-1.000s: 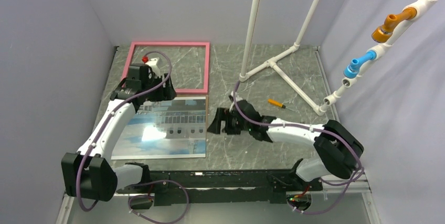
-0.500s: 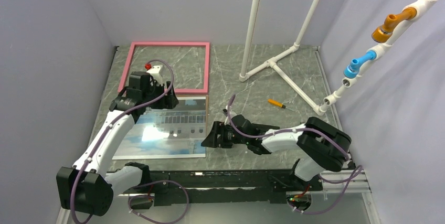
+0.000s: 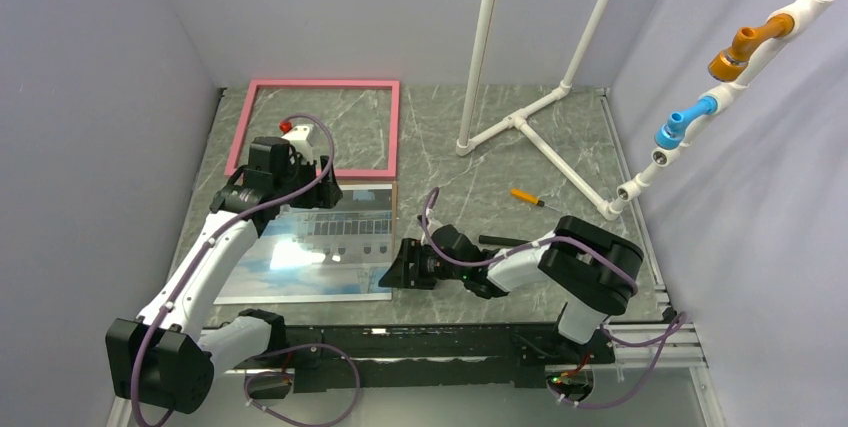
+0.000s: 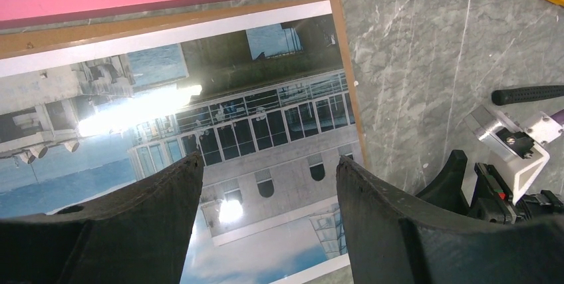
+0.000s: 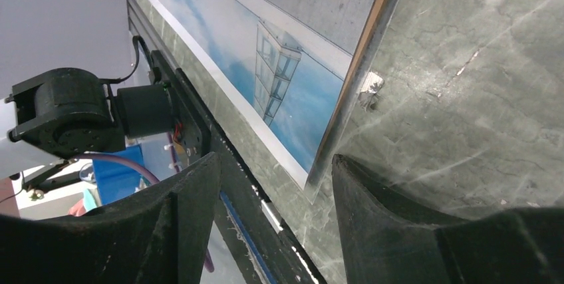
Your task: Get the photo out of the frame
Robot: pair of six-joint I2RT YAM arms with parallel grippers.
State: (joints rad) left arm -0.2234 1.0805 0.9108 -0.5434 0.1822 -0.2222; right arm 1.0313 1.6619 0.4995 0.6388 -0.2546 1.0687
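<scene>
The pink frame (image 3: pixel 392 127) lies flat at the back left, with bare table showing through it. In front of it the photo (image 3: pixel 300 252) of a white building and blue sky lies face up on a brown backing board (image 4: pixel 346 64). My left gripper (image 3: pixel 322 190) hovers open over the photo's far edge, and the photo (image 4: pixel 266 124) shows between its fingers. My right gripper (image 3: pixel 397 272) sits low at the photo's near right corner, open. That corner (image 5: pixel 319 174), with a clear sheet over it, lies just ahead of the gap and nothing is gripped.
An orange-handled screwdriver (image 3: pixel 525 196) and a black handle (image 3: pixel 505 241) lie on the table right of the photo. A white pipe stand (image 3: pixel 515 122) rises at the back centre. The black rail (image 5: pixel 199 131) runs along the table's near edge beside the photo's corner.
My right gripper has moved nearer and left, down to the photo's near right corner, and its jaws have narrowed. My left gripper shifted slightly nearer over the photo's far edge.
</scene>
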